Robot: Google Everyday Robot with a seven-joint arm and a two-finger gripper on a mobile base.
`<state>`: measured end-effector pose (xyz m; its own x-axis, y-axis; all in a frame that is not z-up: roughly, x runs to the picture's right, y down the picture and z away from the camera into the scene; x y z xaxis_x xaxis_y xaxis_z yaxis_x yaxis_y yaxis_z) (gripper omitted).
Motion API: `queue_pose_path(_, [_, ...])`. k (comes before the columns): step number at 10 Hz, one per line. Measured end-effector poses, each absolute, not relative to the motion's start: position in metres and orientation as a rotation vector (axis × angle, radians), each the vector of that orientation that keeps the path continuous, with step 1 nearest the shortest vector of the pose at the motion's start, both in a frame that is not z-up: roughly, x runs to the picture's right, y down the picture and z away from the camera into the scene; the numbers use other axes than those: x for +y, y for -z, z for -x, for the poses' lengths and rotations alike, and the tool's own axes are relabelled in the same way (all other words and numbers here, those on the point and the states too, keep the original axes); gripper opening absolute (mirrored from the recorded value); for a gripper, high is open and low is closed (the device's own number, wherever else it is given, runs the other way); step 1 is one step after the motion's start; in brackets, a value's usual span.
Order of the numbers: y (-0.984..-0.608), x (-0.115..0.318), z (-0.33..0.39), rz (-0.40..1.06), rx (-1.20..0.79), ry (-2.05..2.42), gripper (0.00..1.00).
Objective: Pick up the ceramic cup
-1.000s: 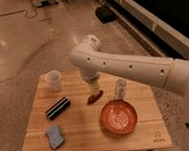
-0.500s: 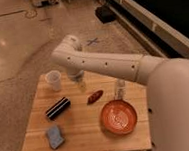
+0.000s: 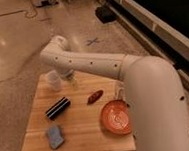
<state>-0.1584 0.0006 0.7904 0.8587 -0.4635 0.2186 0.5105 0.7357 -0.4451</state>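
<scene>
One gripper (image 3: 69, 77) hovers just beside the ceramic cup (image 3: 53, 80) (standing upright).

Arm (image 3: 138, 81): smooth glossy white shell, thick rounded tube, fattest at near right, slimmer toward a rounded knob joint at far left. Small dark round dots along the shell. Gripper (image 3: 68, 76): greyish stub below the knob, over far-left tabletop (image 3: 83, 126).
</scene>
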Motion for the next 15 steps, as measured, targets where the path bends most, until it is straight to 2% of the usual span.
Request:
queue_pose_path(9, [-0.813,0.003,0.218,0.508,-0.101,0.606,0.64])
queue_pose_path(12, [-0.800,-0.007,0.202,0.495,-0.106,0.619,0.39])
queue_pose_path(14, [-0.793,-0.012,0.193,0.487,-0.114,0.627,0.27])
queue_pose_path(15, [-0.794,-0.013,0.196,0.482,-0.118,0.632,0.17])
